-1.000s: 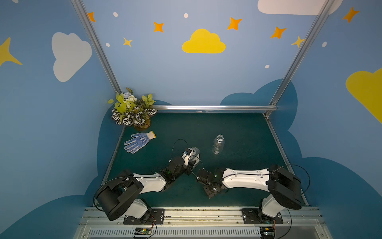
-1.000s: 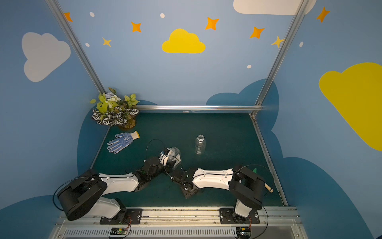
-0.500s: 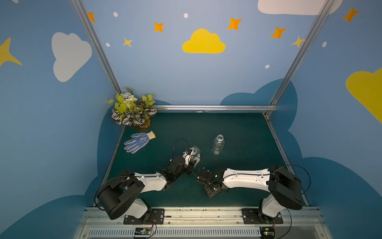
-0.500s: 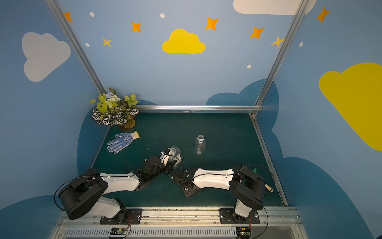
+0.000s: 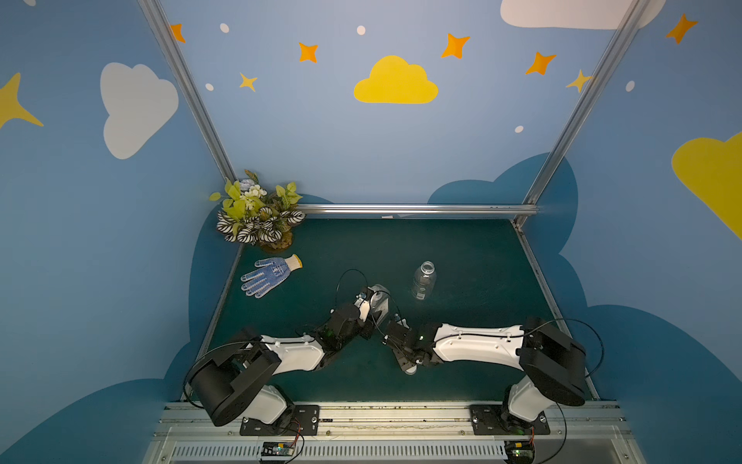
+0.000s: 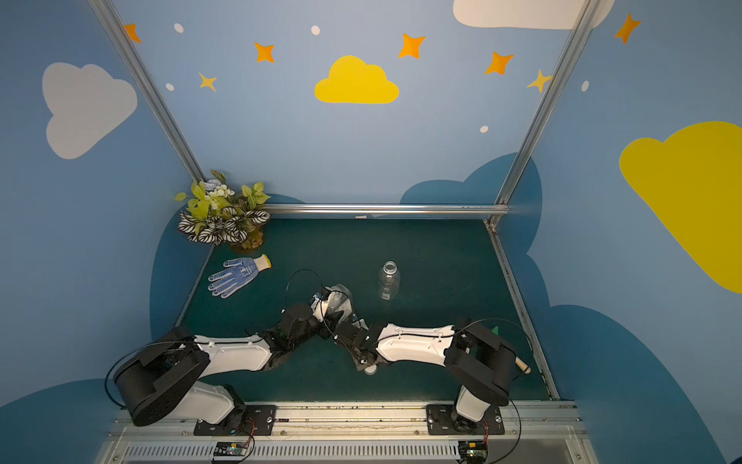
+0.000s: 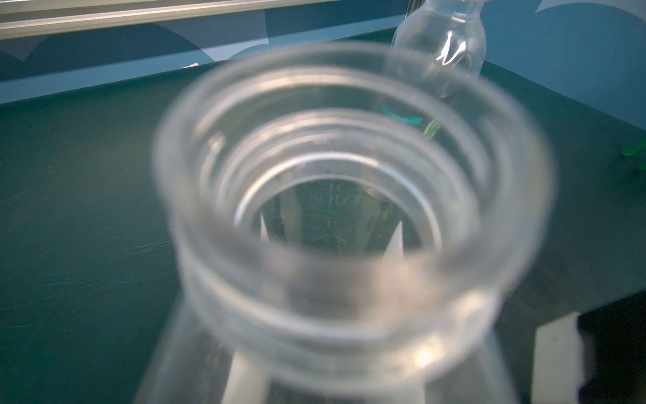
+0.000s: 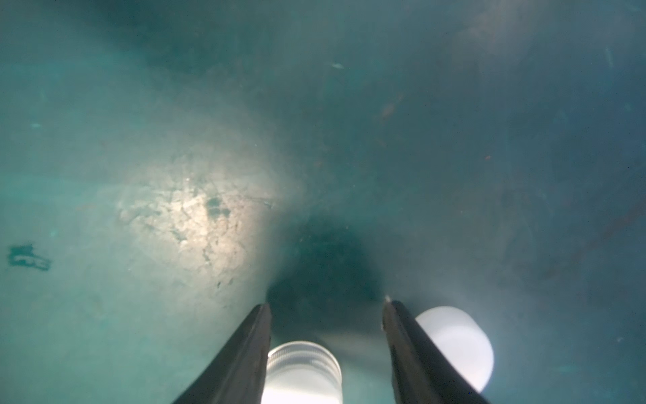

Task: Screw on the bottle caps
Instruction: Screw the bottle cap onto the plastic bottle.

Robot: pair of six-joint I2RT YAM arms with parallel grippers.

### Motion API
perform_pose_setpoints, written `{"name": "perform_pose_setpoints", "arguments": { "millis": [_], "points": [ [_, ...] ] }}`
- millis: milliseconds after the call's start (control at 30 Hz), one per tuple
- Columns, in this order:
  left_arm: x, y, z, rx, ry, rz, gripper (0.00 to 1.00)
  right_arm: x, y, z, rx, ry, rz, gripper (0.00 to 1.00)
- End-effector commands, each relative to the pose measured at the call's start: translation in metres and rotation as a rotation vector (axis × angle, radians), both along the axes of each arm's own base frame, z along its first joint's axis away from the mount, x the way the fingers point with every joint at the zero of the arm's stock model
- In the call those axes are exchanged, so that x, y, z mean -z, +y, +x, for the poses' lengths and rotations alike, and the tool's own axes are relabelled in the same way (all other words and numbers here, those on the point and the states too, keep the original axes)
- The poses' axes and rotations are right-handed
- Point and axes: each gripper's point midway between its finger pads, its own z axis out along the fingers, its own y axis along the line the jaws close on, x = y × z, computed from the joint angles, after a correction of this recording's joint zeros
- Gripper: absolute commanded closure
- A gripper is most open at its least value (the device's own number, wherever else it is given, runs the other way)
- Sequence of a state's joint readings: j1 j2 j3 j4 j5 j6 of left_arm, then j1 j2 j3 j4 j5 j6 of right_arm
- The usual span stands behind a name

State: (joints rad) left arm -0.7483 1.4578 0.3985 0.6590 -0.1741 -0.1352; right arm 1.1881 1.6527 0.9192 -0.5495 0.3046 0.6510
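My left gripper point(image 5: 370, 307) is shut on the flat-sided clear bottle point(image 5: 380, 299) and holds it tilted just above the mat. Its open threaded mouth point(image 7: 349, 210) fills the left wrist view and hides the jaws. The round clear bottle point(image 5: 423, 280) stands uncapped farther back, and shows in both top views. My right gripper point(image 8: 325, 307) points down at the mat, open. A ribbed white cap point(image 8: 304, 370) sits between its fingers, against one of them. A second white cap point(image 8: 458, 346) lies just outside the other finger. One cap point(image 5: 410, 370) peeks out under the right gripper in both top views.
A potted plant point(image 5: 259, 219) stands in the back left corner, with a blue-and-white glove point(image 5: 270, 275) lying in front of it. A wooden-handled tool point(image 6: 522, 365) lies under the right arm near the mat's right edge. Metal rails border the mat.
The right gripper's jaws have parted over the caps. Both arms stay nearly where they were, and the left still holds its bottle.
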Motion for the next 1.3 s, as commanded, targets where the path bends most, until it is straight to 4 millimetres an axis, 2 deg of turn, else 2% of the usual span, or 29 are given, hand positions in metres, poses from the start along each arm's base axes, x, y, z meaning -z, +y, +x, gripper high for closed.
{"name": "perform_pose_setpoints", "arguments": {
  "millis": [0,233,467,667,867,1033,1267],
  "points": [
    [0.041,0.008,-0.019,0.028,0.133,0.102,0.62,0.003,-0.006,-0.002,0.015,-0.002,-0.025,0.44],
    [0.041,0.008,-0.019,0.028,0.132,0.104,0.62,-0.006,-0.004,-0.019,0.0,0.038,0.007,0.44],
    [0.041,0.008,-0.019,0.028,0.13,0.108,0.62,-0.008,-0.01,-0.026,0.006,0.062,0.005,0.44],
    [0.041,0.008,-0.019,0.027,0.127,0.11,0.62,-0.004,-0.018,-0.031,0.014,0.082,-0.007,0.44],
    [0.042,0.008,-0.019,0.028,0.129,0.113,0.62,0.0,-0.01,-0.036,0.003,0.113,0.037,0.44],
    [0.04,0.008,-0.019,0.026,0.125,0.113,0.62,0.005,-0.011,-0.039,0.005,0.128,0.028,0.44],
    [0.041,0.008,-0.019,0.026,0.124,0.114,0.62,0.007,-0.018,-0.042,0.023,0.138,0.018,0.53]
  ]
}}
